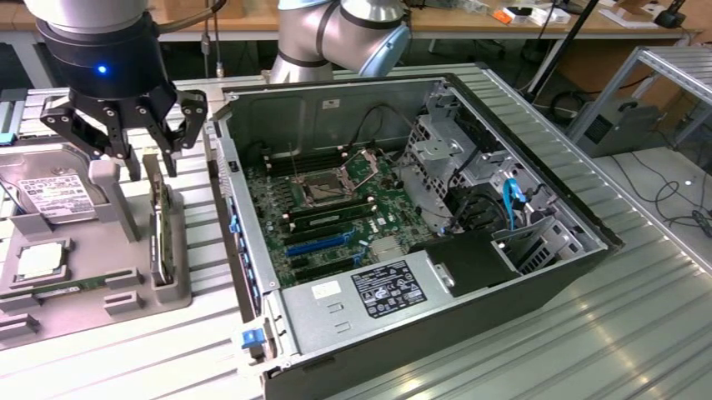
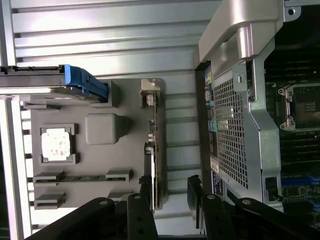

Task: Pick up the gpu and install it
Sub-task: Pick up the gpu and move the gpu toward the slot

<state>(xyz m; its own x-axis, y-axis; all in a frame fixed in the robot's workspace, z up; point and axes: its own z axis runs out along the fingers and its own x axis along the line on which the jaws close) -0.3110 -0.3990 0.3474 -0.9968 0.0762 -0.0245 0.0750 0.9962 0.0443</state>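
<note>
Exterior view shows me the gripper (image 1: 132, 146) partly open and empty, hanging just above the gpu (image 1: 162, 242), which stands on edge in the grey tray (image 1: 128, 287) beside the computer case (image 1: 445, 333), while on the wrist view I see the card's end between the spread fingers (image 2: 141, 205).

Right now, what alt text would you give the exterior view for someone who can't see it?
A robot arm's open pincer hangs over the gpu, a thin card standing on edge in a gray tray. To the exterior view's right of the tray lies an open computer case, its green motherboard exposed.
</note>
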